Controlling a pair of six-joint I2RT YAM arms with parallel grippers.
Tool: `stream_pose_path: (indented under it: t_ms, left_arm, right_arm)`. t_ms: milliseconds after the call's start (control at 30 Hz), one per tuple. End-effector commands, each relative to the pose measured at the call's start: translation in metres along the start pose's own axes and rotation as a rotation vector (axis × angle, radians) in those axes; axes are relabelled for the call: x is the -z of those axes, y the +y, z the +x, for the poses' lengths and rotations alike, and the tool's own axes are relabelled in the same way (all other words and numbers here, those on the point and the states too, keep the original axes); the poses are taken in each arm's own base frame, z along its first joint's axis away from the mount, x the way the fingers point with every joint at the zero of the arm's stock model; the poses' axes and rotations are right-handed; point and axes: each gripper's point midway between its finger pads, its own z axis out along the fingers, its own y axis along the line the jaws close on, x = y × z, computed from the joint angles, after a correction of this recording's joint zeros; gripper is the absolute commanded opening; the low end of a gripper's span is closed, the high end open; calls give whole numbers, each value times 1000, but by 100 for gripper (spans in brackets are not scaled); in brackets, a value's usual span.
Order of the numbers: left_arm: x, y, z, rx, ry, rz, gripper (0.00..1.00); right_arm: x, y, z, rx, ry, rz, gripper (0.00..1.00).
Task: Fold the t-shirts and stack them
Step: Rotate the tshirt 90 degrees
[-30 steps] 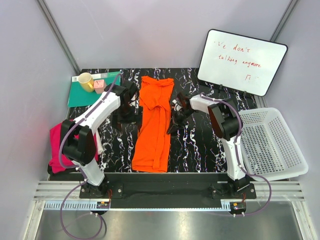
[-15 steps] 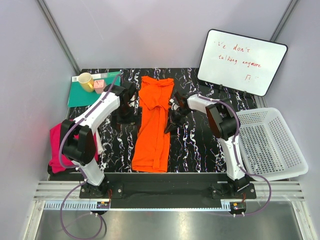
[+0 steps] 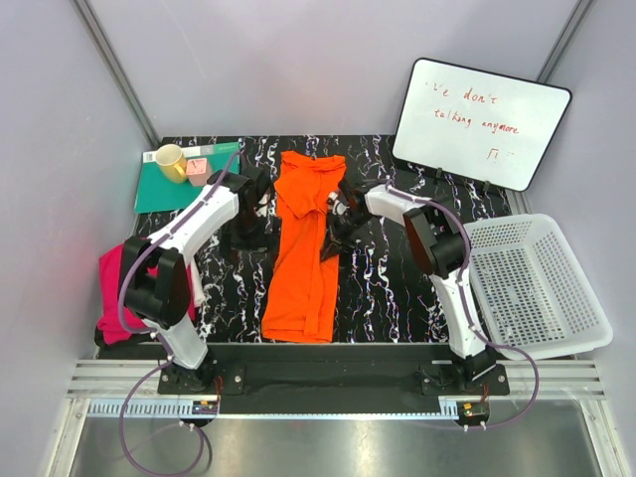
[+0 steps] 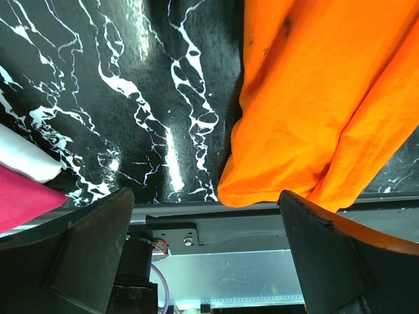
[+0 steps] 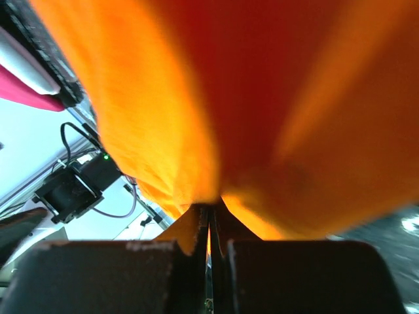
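Note:
An orange t-shirt [image 3: 306, 243] lies lengthwise down the middle of the black marble table [image 3: 388, 288]. My right gripper [image 3: 331, 237] is at the shirt's right edge, about halfway up, shut on a pinch of the orange cloth; the right wrist view shows that fold caught between the closed jaws [image 5: 209, 219], with orange cloth [image 5: 262, 98] filling the frame. My left gripper [image 3: 246, 231] hangs open just left of the shirt. In its wrist view the wide-apart fingers [image 4: 82, 255] hold nothing and the shirt's hem [image 4: 308, 111] lies ahead. A magenta-pink t-shirt [image 3: 114, 288] is bunched at the table's left edge.
A teal mat [image 3: 159, 189] at the back left carries a yellow mug [image 3: 170, 161] and a small pink block [image 3: 197, 170]. A whiteboard [image 3: 480, 121] stands at the back right. A white perforated basket [image 3: 542, 283] sits at the right.
My right gripper has shifted slightly left at the orange shirt's right edge. The left arm has stayed put.

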Motion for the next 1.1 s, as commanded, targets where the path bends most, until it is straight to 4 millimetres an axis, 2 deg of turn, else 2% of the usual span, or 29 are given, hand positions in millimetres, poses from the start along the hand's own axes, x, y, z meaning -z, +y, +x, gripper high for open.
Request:
stream_pose_path:
  t_ms: [0, 167, 333, 400, 467, 533, 667, 800, 933, 1067]
  left_arm:
    - [-4, 0, 1, -14, 2, 17, 99]
    - [-6, -3, 6, -26, 3, 48, 99]
    - [-10, -4, 11, -26, 11, 60, 99]
    - [-13, -2, 14, -25, 17, 58, 99]
    - [-16, -2, 18, -29, 23, 62, 99]
    - [-15, -3, 18, -32, 15, 76, 99]
    - [-13, -5, 20, -44, 6, 92, 99]
    - [-19, -3, 22, -50, 23, 87, 99]
    - [-23, -2, 23, -57, 32, 82, 99]
    - [-25, -1, 23, -67, 40, 73, 99]
  right_arm:
    - [-6, 42, -2, 64, 1, -56, 0]
    - [-17, 60, -2, 83, 15, -74, 0]
    - [-34, 87, 3, 131, 47, -100, 0]
    - [-34, 89, 4, 139, 46, -94, 0]
    - [-29, 85, 4, 152, 27, -70, 0]
    - [-15, 83, 4, 167, -11, -41, 0]
    - [23, 79, 8, 172, -83, -14, 0]
    - [55, 72, 24, 158, -119, -7, 0]
    - [66, 71, 34, 158, -134, -1, 0]
    - [54, 54, 45, 111, -84, 17, 0]
